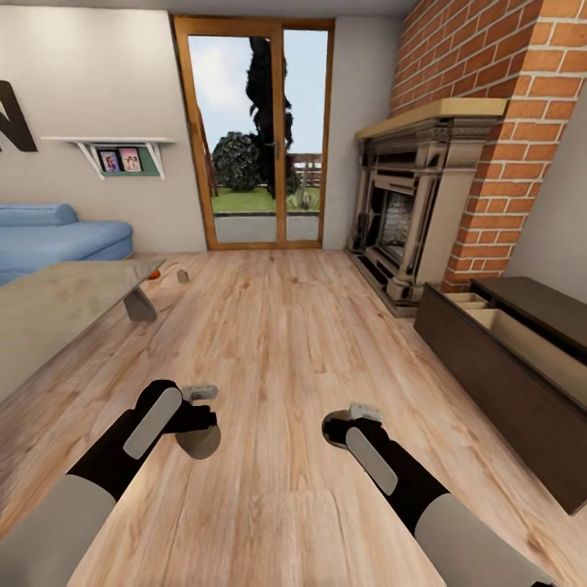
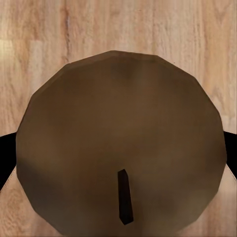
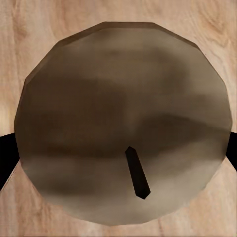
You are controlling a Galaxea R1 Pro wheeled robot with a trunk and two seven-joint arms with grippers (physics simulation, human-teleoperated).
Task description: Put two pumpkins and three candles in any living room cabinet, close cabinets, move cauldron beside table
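Candles sit clamped between both grippers' fingers.

I hold one candle in my left gripper and another candle in my right gripper, both brown, round-topped, with a dark wick. A third candle stands far left on the floor beside a pumpkin by the table. At right the cabinet has its drawers open.

The table hides most of a pumpkin; a far candle looks tiny.
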